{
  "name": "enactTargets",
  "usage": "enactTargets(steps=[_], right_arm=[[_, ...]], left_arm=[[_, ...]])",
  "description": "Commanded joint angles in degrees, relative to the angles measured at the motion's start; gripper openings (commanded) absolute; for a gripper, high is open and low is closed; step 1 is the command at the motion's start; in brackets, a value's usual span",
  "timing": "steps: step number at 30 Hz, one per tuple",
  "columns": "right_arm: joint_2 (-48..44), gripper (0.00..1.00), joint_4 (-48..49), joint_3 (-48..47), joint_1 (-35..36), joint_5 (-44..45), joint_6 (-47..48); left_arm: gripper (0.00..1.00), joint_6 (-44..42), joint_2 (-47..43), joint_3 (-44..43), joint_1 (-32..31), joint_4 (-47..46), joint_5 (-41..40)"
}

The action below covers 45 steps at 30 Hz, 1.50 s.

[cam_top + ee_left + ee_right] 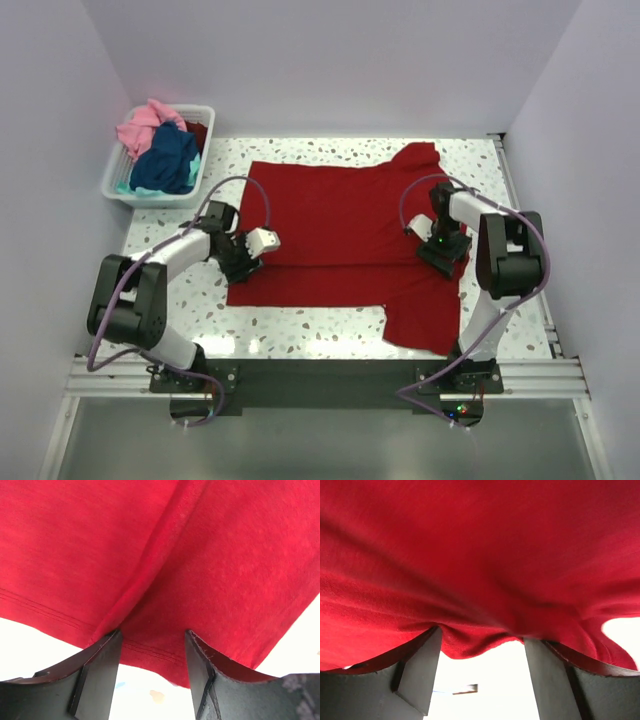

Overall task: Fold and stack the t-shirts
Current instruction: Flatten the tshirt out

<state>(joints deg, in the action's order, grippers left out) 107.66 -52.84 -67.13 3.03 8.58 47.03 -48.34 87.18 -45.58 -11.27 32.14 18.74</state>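
The large deep red t-shirt (345, 230) lies spread on the table, with a raised crease running across it. My left gripper (242, 264) is at the shirt's left edge. In the left wrist view the left gripper (152, 641) is open, with the stitched hem (150, 652) between its fingertips. My right gripper (441, 258) is at the shirt's right side. In the right wrist view the right gripper (482, 642) is open, and a fold of red cloth (470, 647) sags between its fingers. Pink (143, 126), navy blue (168, 158) and teal (127, 187) shirts lie bunched in the basket.
The white slatted basket (206, 146) stands at the back left corner of the speckled table (300, 330). White walls close in on the left, back and right. A metal rail (330, 375) runs along the near edge by the arm bases.
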Motion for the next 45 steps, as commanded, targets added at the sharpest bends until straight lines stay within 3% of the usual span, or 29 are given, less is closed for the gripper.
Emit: enactTargets(steps=[1,4,8,12,17,19,26,39,42,44,45], right_arm=[[6.7,0.7,7.3,-7.6,-0.8,-0.8,-1.5],[8.4,0.73,3.6,-14.0,-0.9,-2.8,-1.6],[3.1,0.77,-3.4,-17.2,-2.1,-7.9,2.0],[-7.0,0.77,-9.0,-11.6,-2.6,-9.9,7.6],[-14.8,0.68,-9.7,-1.1,-2.4,-9.7,11.9],[-16.3,0.63,-8.4,1.4,-2.1,-9.8,12.0],[-17.7,0.61,-0.1,13.0,-0.4,-8.8,12.6],[-19.8,0.52,6.6,21.2,1.6,-8.7,13.5],[-19.5,0.47,9.4,23.2,2.1,-7.4,13.8],[-19.4,0.39,11.4,24.9,2.3,-6.8,14.1],[-19.5,0.29,11.8,25.3,2.4,-6.6,14.2]], left_arm=[[0.58,6.5,6.8,-3.8,0.3,-6.6,-2.4],[0.57,7.3,10.1,-7.8,0.3,-6.0,-2.8],[0.57,3.5,4.5,-9.6,0.3,-0.2,3.6],[0.59,0.4,-3.3,-9.4,0.3,7.1,6.8],[0.59,-3.0,-9.1,-6.3,0.3,11.7,7.7],[0.59,-4.0,-9.9,-4.9,0.3,11.7,6.9],[0.59,-3.1,-11.0,-1.2,0.3,9.3,6.7],[0.59,-1.9,-11.4,1.2,0.3,7.8,5.8],[0.59,-2.0,-11.6,2.2,0.3,7.2,5.5],[0.59,-3.1,-12.1,3.1,0.1,6.7,5.2],[0.58,-3.9,-12.5,3.5,-0.1,6.4,4.7]])
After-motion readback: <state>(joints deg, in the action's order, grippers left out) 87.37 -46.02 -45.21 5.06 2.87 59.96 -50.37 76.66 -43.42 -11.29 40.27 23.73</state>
